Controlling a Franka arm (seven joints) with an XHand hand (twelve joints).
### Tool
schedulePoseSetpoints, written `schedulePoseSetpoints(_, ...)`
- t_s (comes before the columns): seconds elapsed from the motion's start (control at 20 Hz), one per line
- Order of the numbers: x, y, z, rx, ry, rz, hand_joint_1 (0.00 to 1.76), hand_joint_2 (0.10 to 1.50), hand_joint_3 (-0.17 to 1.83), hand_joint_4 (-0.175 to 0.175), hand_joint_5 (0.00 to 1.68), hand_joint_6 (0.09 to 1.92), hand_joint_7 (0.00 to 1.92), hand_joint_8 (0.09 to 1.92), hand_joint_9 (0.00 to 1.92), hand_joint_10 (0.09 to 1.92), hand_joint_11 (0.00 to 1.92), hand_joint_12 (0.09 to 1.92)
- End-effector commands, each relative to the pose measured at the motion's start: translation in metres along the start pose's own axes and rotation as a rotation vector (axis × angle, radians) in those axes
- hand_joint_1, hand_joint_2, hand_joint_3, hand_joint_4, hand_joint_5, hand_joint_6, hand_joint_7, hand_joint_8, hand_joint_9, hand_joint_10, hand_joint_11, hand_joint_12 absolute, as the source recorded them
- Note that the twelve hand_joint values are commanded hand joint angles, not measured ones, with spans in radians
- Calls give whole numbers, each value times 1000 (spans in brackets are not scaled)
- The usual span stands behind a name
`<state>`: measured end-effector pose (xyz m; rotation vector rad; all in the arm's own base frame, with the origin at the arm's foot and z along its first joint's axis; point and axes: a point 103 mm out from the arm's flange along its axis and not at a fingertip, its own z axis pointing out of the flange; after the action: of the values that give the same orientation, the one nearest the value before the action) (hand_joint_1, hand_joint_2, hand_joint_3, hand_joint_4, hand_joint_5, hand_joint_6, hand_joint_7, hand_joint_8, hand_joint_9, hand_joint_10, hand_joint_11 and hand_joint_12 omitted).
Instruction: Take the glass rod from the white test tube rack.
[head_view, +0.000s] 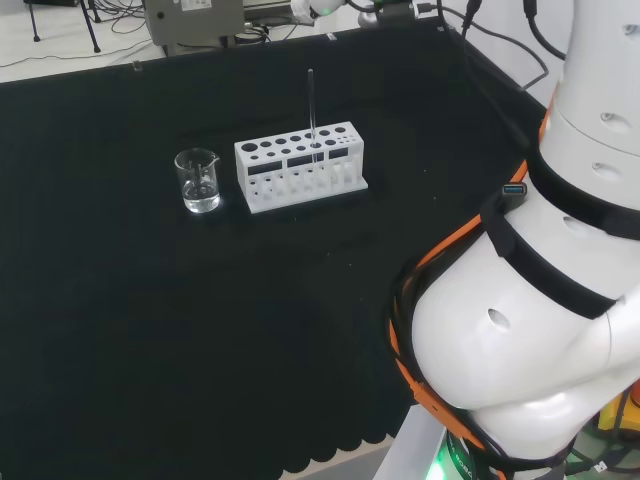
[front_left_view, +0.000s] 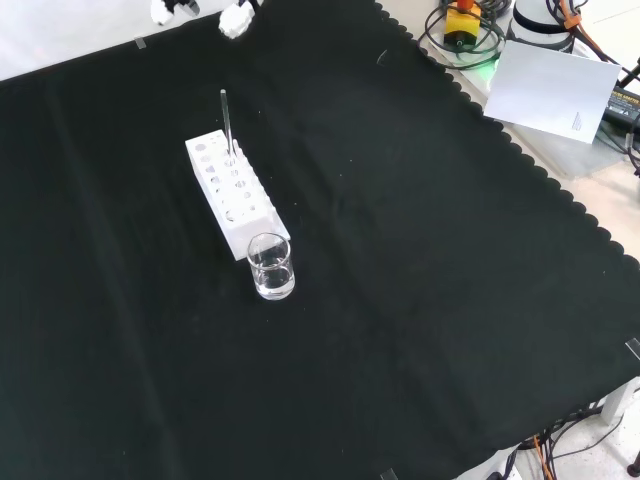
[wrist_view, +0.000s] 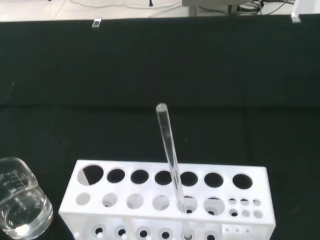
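The clear glass rod (head_view: 312, 110) stands upright in a hole of the white test tube rack (head_view: 300, 165) on the black cloth. In the front view the rod (front_left_view: 226, 125) rises from the far end of the rack (front_left_view: 232, 195). Two white tips of the hand (front_left_view: 237, 18) show at that view's top edge, spread apart, beyond the rack and clear of the rod. The wrist view looks down on the rod (wrist_view: 170, 150) and the rack (wrist_view: 170, 200) from close by, with nothing between them and the camera.
A small glass beaker (head_view: 198, 180) with a little clear liquid stands just left of the rack in the head view, and nearer than the rack (front_left_view: 271, 266) in the front view. The arm's white links (head_view: 540, 330) take up the head view's right.
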<state>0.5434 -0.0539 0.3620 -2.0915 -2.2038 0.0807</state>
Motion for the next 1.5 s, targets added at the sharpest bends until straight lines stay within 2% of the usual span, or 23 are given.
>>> schedulePoseSetpoints(0.05, 3, 6, 15, 11, 0, -23, 613, 898, 388, -175, 500, 121, 688, 1033, 879, 1086, 712, 1328)
schedulePoseSetpoints(0.15, 3, 7, 22, 19, -1, -25, 611, 901, 387, -175, 498, 192, 698, 1033, 897, 1089, 740, 1319)
schedulePoseSetpoints(0.35, 7, 7, 34, 35, -5, -36, 608, 904, 388, -175, 371, 595, 716, 1049, 931, 1129, 818, 1304)
schedulePoseSetpoints(0.5, 9, 9, 42, 44, -2, -43, 606, 903, 395, -175, 336, 730, 735, 1067, 955, 1159, 873, 1305)
schedulePoseSetpoints(1.05, 8, 18, 67, 65, 10, -61, 606, 903, 404, -175, 327, 841, 756, 1108, 1017, 1194, 973, 1302)
schedulePoseSetpoints(1.25, 8, 19, 73, 73, 8, -63, 612, 901, 410, -175, 320, 871, 763, 1147, 1064, 1248, 1072, 1282)
schedulePoseSetpoints(1.5, 7, 25, 93, 81, 16, -66, 624, 900, 414, -175, 313, 890, 764, 1187, 1115, 1305, 1197, 1269)
